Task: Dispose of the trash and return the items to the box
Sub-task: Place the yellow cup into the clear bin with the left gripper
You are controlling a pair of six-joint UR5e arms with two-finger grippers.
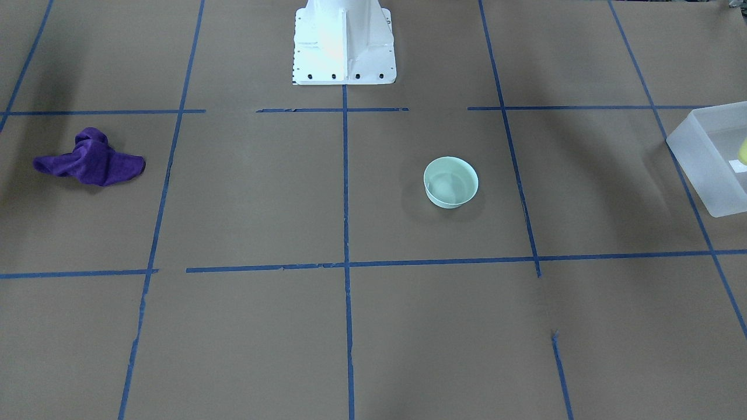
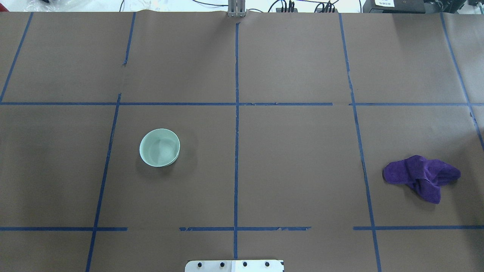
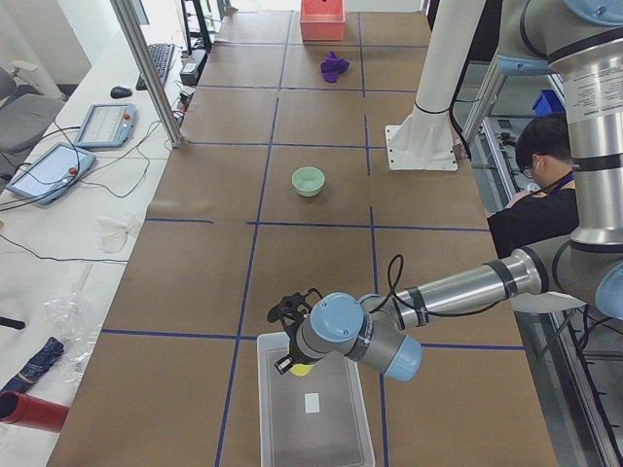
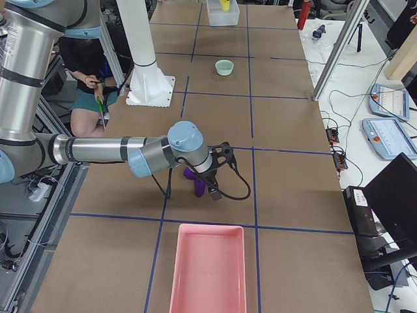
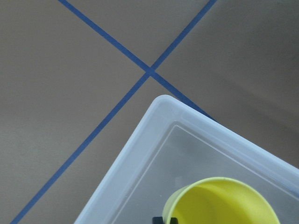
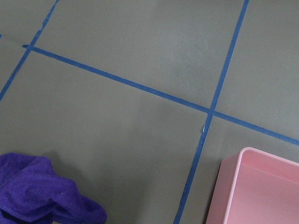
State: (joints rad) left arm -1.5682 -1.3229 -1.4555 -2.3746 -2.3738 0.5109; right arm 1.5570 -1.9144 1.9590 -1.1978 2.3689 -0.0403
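The yellow cup [image 5: 224, 203] hangs just inside a corner of the frosted-white box [image 5: 154, 140], and a dark fingertip [image 5: 163, 219] touches its rim. In the exterior left view my left gripper [image 3: 290, 362] is over the box [image 3: 277, 409], shut on the cup [image 3: 303, 369]. The mint-green bowl [image 2: 159, 147] stands upright and alone on the brown table, also in the front view [image 1: 450, 182]. My right gripper [image 4: 212, 192] hovers near the purple cloth [image 4: 197, 186]. It is open.
The purple cloth [image 2: 419, 175] lies crumpled on the right half of the table. A pink tray [image 6: 261, 186] stands beyond it at the table's right end [image 4: 208, 274]. The white robot base [image 1: 344, 44] stands mid-table. Blue tape lines grid the surface.
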